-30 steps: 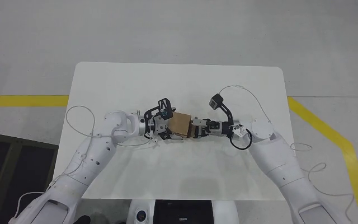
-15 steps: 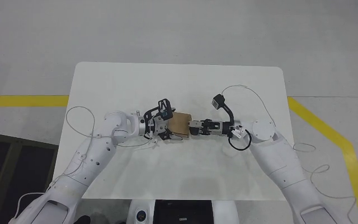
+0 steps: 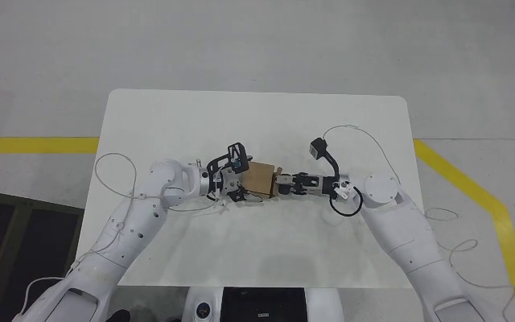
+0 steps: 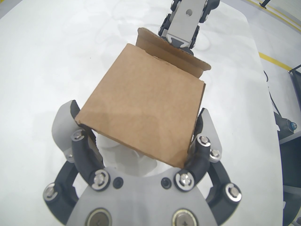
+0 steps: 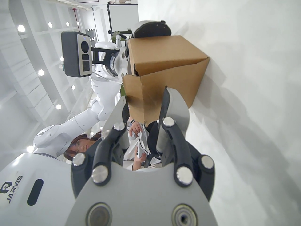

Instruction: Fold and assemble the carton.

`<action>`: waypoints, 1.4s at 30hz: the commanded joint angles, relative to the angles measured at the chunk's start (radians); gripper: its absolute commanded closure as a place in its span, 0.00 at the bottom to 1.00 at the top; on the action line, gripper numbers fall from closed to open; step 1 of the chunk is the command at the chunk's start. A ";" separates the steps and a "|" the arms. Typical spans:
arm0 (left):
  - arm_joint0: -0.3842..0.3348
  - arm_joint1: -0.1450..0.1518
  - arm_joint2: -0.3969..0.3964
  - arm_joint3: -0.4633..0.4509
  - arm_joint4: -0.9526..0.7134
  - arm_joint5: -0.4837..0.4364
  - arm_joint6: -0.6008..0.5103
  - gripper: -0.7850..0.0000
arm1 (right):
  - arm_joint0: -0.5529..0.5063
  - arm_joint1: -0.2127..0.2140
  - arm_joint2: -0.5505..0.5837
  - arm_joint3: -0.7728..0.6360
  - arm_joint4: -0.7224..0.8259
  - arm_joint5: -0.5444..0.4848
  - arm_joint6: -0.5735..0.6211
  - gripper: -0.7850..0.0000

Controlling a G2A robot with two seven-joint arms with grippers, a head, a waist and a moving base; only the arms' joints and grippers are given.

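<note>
- Carton (image 3: 260, 177): a brown box near the middle of the table (image 3: 322, 121), between both grippers.
- Left gripper (image 4: 137, 112): its fingers squeeze the two sides of the box at one end.
- Right gripper (image 5: 147, 105): its fingers are closing at the flap (image 4: 169, 55) that sticks out at the other end.

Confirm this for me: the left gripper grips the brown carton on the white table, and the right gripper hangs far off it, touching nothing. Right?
Not quite. The left gripper does grip the carton on the white table. The right gripper, though, is not far off. It touches the carton's open end flap, as the left wrist view shows.
</note>
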 commanded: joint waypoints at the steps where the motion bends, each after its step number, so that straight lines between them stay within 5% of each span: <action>1: 0.000 0.000 -0.001 0.001 -0.002 0.002 0.001 0.00 | 0.000 0.000 0.001 0.003 -0.001 0.000 0.000 0.71; 32: 0.004 0.000 0.001 -0.007 -0.004 -0.003 -0.005 0.00 | 0.010 0.004 -0.019 -0.055 -0.096 0.071 -0.022 0.78; 42: 0.009 0.000 0.001 -0.008 -0.007 0.000 -0.005 0.00 | -0.007 0.012 0.002 -0.071 -0.095 0.078 -0.023 0.88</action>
